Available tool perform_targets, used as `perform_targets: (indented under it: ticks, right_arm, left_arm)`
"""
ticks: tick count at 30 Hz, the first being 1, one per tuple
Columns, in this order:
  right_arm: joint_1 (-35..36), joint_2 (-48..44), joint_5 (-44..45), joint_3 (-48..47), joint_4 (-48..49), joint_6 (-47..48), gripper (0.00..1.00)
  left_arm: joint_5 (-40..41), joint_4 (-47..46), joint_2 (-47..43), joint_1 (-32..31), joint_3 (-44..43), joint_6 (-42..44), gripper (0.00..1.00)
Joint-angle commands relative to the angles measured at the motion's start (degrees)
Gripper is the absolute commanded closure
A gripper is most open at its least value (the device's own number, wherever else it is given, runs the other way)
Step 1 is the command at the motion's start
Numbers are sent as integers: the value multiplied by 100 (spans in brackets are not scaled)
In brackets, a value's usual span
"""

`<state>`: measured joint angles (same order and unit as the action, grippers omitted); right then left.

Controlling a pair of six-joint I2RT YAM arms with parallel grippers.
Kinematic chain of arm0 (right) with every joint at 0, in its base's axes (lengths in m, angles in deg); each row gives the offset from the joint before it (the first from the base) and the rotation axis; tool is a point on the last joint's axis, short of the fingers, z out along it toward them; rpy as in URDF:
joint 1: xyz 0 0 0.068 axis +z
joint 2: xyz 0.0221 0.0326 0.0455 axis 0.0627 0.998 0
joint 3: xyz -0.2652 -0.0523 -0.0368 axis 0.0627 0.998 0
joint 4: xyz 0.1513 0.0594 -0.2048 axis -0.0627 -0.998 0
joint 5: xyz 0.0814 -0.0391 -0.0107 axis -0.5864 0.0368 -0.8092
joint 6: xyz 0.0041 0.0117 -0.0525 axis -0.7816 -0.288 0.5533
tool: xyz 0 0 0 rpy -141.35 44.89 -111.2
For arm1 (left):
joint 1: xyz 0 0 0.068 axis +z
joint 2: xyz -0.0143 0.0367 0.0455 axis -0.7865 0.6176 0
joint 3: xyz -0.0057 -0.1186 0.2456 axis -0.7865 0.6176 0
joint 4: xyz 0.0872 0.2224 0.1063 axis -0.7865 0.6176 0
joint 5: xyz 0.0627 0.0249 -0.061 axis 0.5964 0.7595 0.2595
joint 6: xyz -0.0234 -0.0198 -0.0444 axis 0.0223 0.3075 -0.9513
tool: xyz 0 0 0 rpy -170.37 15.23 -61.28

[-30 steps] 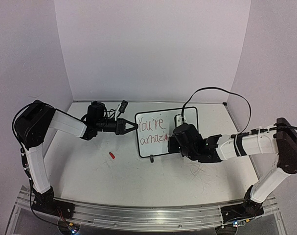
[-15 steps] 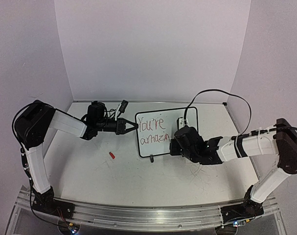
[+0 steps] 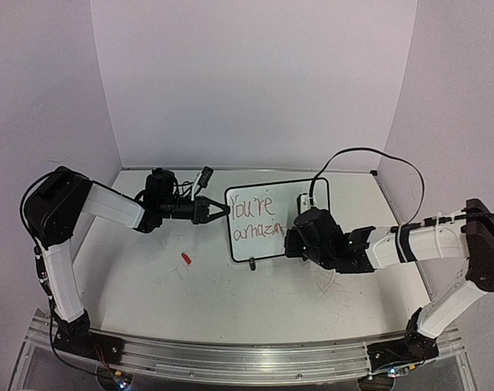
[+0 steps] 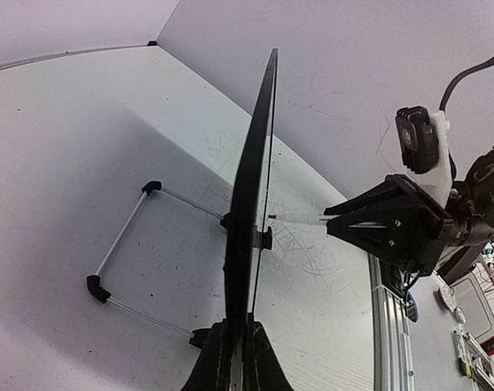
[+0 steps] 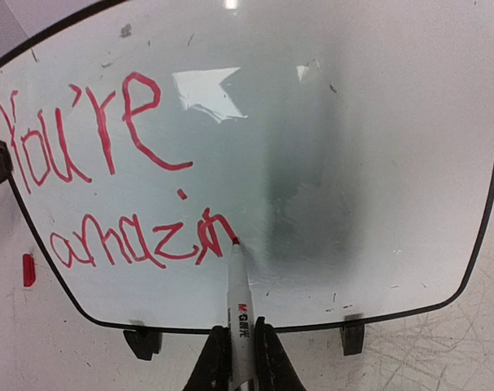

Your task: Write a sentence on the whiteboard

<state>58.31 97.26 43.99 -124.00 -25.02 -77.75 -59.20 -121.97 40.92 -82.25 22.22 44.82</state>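
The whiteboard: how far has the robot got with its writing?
Done: the sentence so far reads "You're" on top and "amazin" below, in red on the whiteboard. In hand: the right gripper holds the marker with its tip at that last letter, while the left gripper clamps the board's edge. Left: probably finishing "amazing", plus any further words.

On the table point(image 3: 149, 285), mid-way, the whiteboard point(image 3: 267, 247) stands upright | my left pincer point(image 3: 222, 209) clamps its left edge | my right pincer point(image 5: 234, 358) is before its face, pinching a marker point(image 5: 239, 301), tip touching the board at the end of the sentence's point(image 3: 255, 218) lower line | a cap point(image 3: 185, 258) lies front-left of the board, apart.
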Motion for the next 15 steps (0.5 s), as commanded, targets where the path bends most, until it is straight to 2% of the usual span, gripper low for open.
perform_targets:
  ticks: [1, 15]
  right_arm:
    - [-150, -409, 13, 122, 137, 21, 100]
    - [-332, -153, -143, 112, 445, 90, 100]
  left_arm:
    - [-105, 224, -161, -134, -130, 100, 100]
    - [-111, 234, -189, -134, -106, 113, 100]
